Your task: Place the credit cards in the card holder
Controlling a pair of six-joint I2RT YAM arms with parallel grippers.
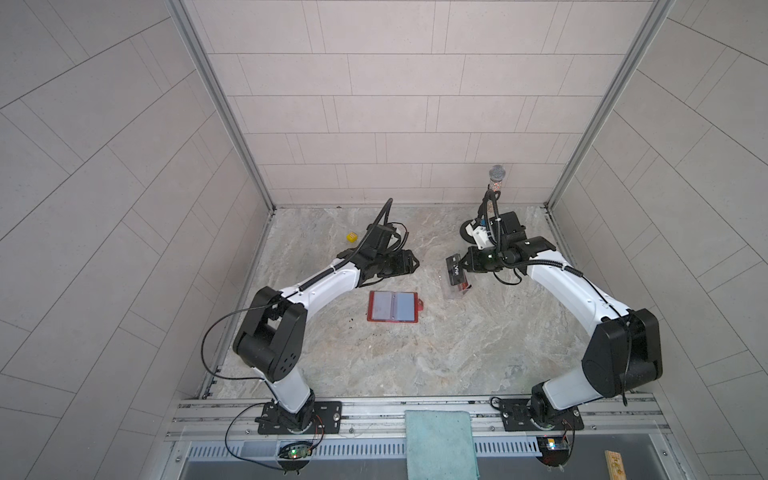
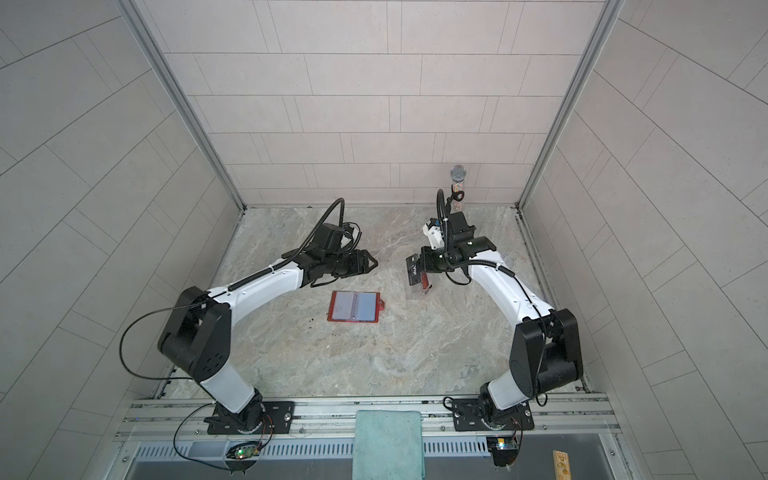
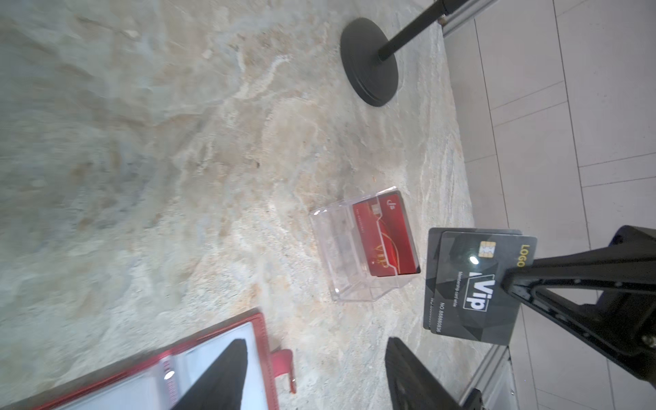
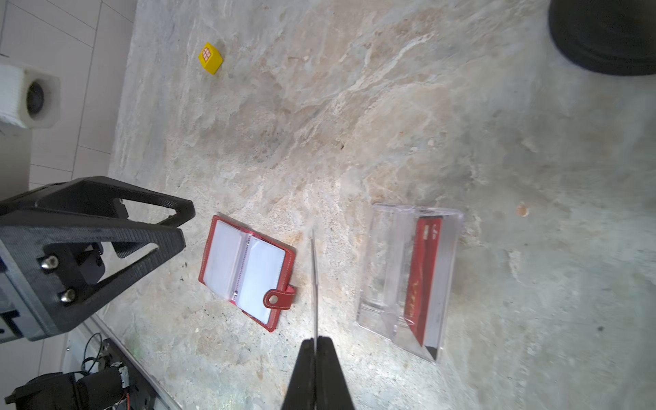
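- Red leather-look book-style card holder [image 1: 392, 306]: one, open flat on the marbled tabletop [image 1: 415, 353] between the arms, clear sleeves up.
- Clear acrylic stand [image 3: 333, 255]: one, holding one red plastic card [image 3: 387, 238]. A dark edge behind it may be another; I cannot tell.
- Right gripper [image 4: 316, 342]: clenched on two thin black plastic cards [image 3: 472, 284] lettered "VIP", overlapped and offset, held off the table beside the stand, apart from the card holder.
- Left gripper [image 3: 319, 374]: jaws spread, nothing between them; hovers near the card holder.
- Handling, as I judge: cards light, stiff, slick. I would pinch one edge and leave the opposite edge free. The pair may jam one sleeve; the light card holder may slide.
- One yellow cube [image 4: 210, 58].
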